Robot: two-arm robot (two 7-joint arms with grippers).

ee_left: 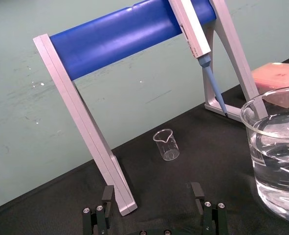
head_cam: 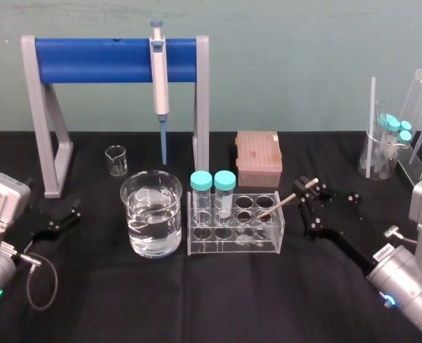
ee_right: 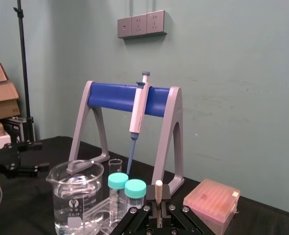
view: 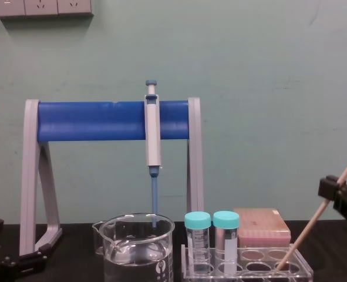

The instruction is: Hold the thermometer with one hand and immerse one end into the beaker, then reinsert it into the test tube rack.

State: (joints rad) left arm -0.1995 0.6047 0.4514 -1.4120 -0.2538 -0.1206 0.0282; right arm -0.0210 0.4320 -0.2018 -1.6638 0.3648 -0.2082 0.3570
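The thermometer point(head_cam: 282, 204) leans to the right, with its lower end in a right-hand hole of the test tube rack point(head_cam: 232, 247). My right gripper point(head_cam: 307, 190) is shut on its upper part, just right of the rack. In the chest view the thermometer point(view: 311, 226) slants up from the rack point(view: 246, 274) into the gripper point(view: 337, 197). Its rounded tip point(ee_right: 159, 186) pokes up between the fingers in the right wrist view. The wide beaker point(head_cam: 152, 214) of water stands left of the rack. My left gripper point(head_cam: 62, 216) rests open at the table's left.
A grey-and-blue pipette point(head_cam: 159, 78) hangs on the blue-barred stand point(head_cam: 103, 61) behind the beaker. A small beaker point(head_cam: 116, 160) and a pinkish box point(head_cam: 258, 158) sit at the back. Two teal-capped tubes point(head_cam: 213, 194) stand in the rack. More glassware point(head_cam: 385, 146) is at the back right.
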